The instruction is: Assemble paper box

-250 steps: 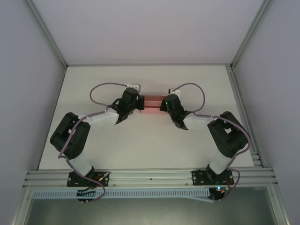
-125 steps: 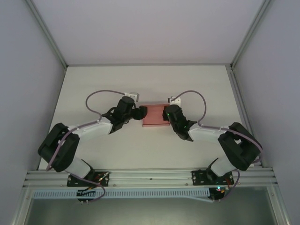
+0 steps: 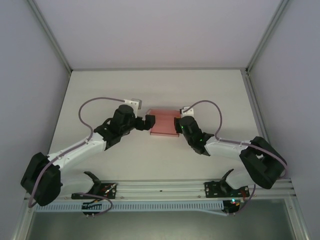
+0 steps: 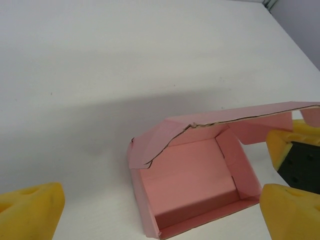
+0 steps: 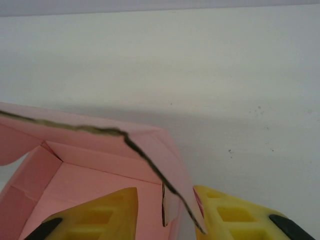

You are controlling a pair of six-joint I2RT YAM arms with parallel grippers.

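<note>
Both arms have drawn back since a second ago, and the paper box [image 3: 164, 123] now lies nearer on the worktop [image 3: 150, 85]. The left pincer [image 3: 149, 122] stands open at the box's left end, probably to back it. The box sits mid-worktop, tray formed, lid half raised. The right pincer [image 5: 165, 194], jaws parted, straddles the right-end flap, seemingly steadying it for tucking.

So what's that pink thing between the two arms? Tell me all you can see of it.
It is the paper box, a small shallow tray of thin pink card, folded up but open. A lid flap with a ragged dark edge slants over its far side. It lies on the white table. The right gripper straddles one side wall, one yellow finger inside, one outside; the left gripper stands open at the opposite end.
</note>
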